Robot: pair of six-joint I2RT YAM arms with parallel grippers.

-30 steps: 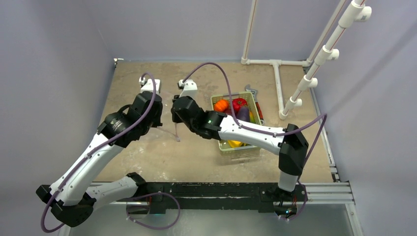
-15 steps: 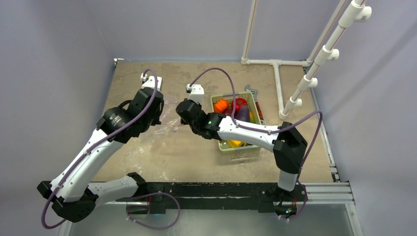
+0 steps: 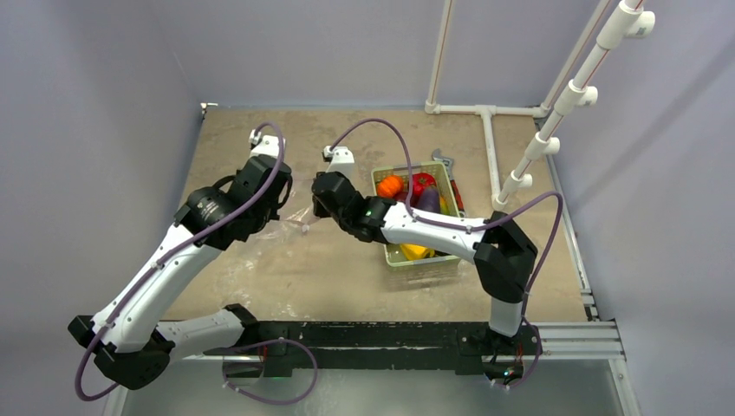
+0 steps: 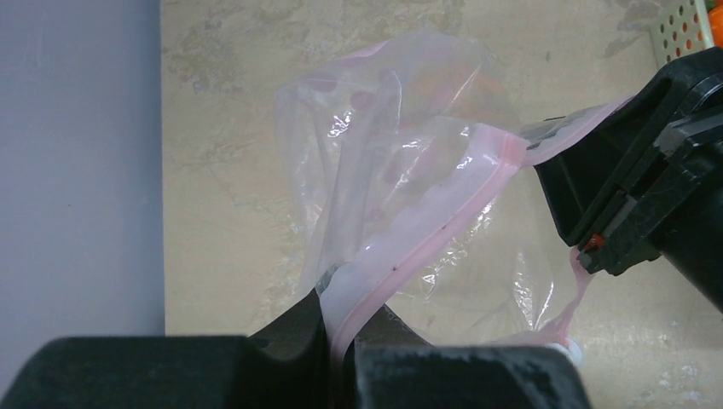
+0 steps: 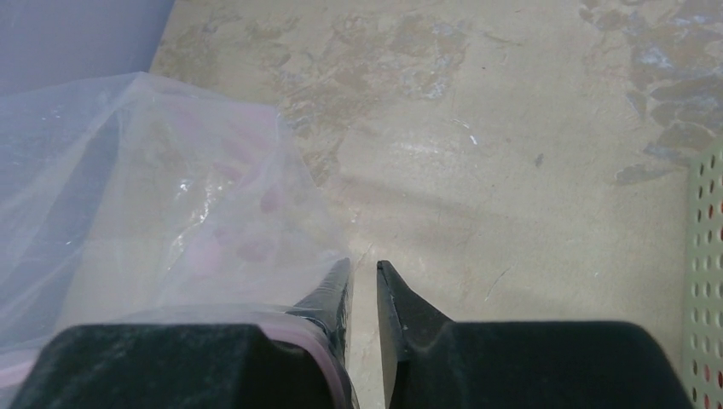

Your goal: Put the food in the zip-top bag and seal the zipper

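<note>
Zip-top bag (image 4: 384,145) — left jaws pinch its zipper (image 4: 452,213); right jaws barely parted.

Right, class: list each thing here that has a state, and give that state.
zip-top bag: crumpled, mouth unsealed.
zipper: open, one end pinched.
left gripper: shut on zipper.
right gripper: slightly open beside bag.
food: in basket.
basket: upright, filled.
</note>
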